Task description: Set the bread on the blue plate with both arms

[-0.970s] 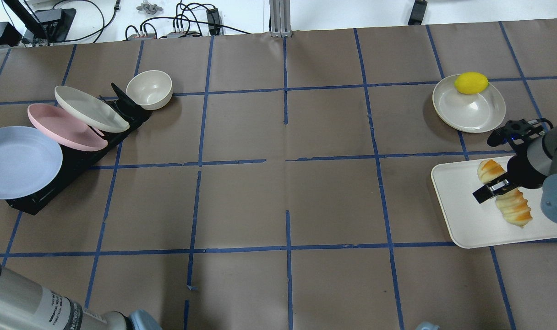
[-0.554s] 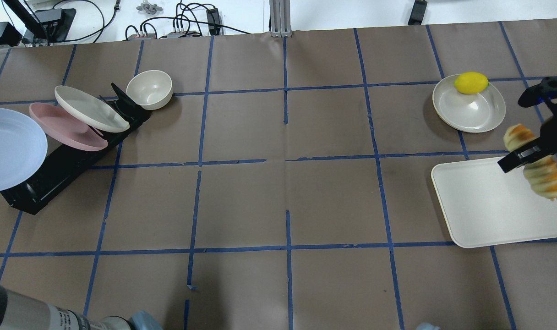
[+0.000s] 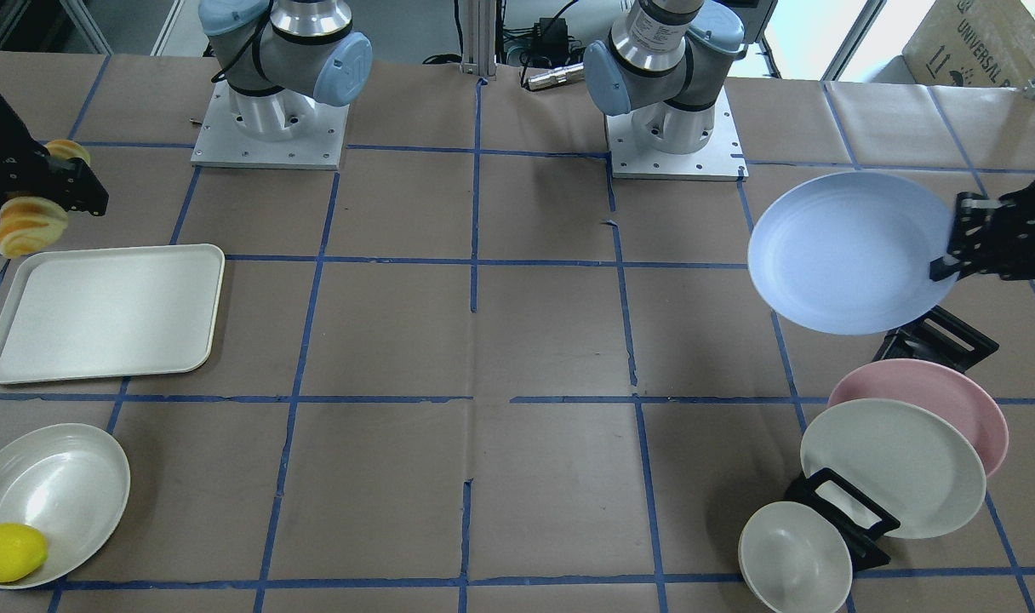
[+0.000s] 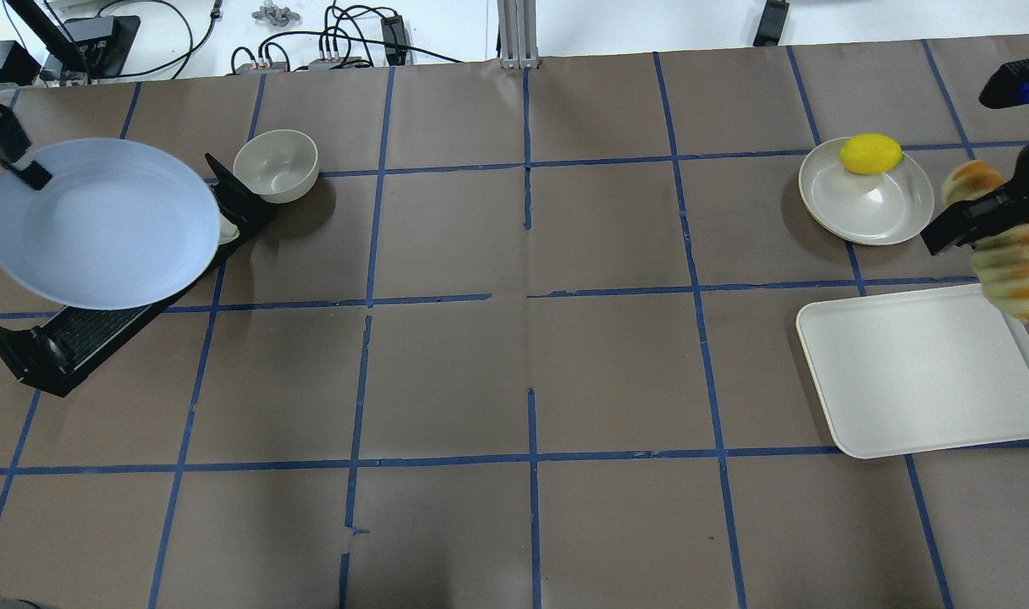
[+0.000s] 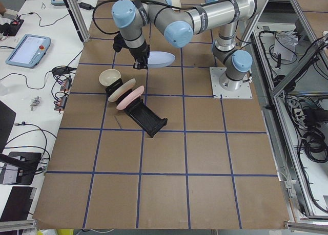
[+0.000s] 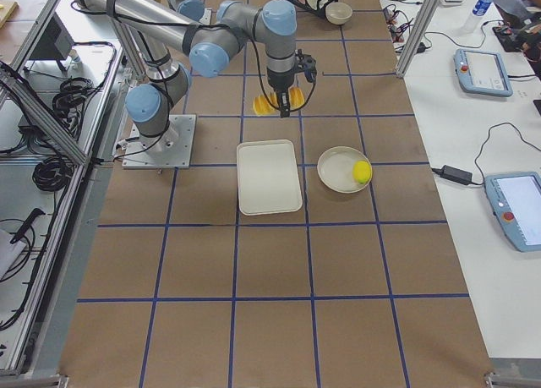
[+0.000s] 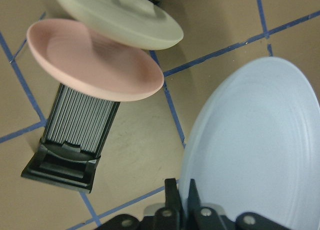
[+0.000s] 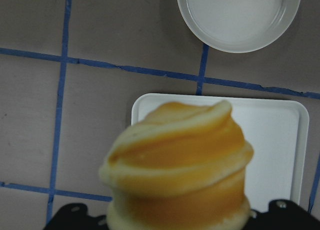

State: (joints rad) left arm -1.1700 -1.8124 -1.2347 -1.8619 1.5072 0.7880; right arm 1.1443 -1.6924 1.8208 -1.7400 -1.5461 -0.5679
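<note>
My right gripper (image 4: 971, 222) is shut on the bread (image 4: 1012, 266), an orange-yellow striped loaf, and holds it in the air above the far edge of the white tray (image 4: 921, 372). The bread also shows in the front view (image 3: 31, 225) and fills the right wrist view (image 8: 177, 165). My left gripper (image 4: 19, 169) is shut on the rim of the blue plate (image 4: 104, 222) and holds it raised above the black rack (image 4: 66, 334). The plate also shows in the front view (image 3: 845, 251) and the left wrist view (image 7: 255, 150).
The black rack holds a pink plate (image 3: 952, 396) and a cream-white plate (image 3: 892, 464). A cream bowl (image 4: 276, 164) stands beside it. A yellow lemon (image 4: 870, 153) lies in a white dish (image 4: 866, 203) beyond the tray.
The right gripper has lifted the bread off the tray and moved it up and away. The left gripper has pulled the blue plate out of the rack and raised it over the other plates.
</note>
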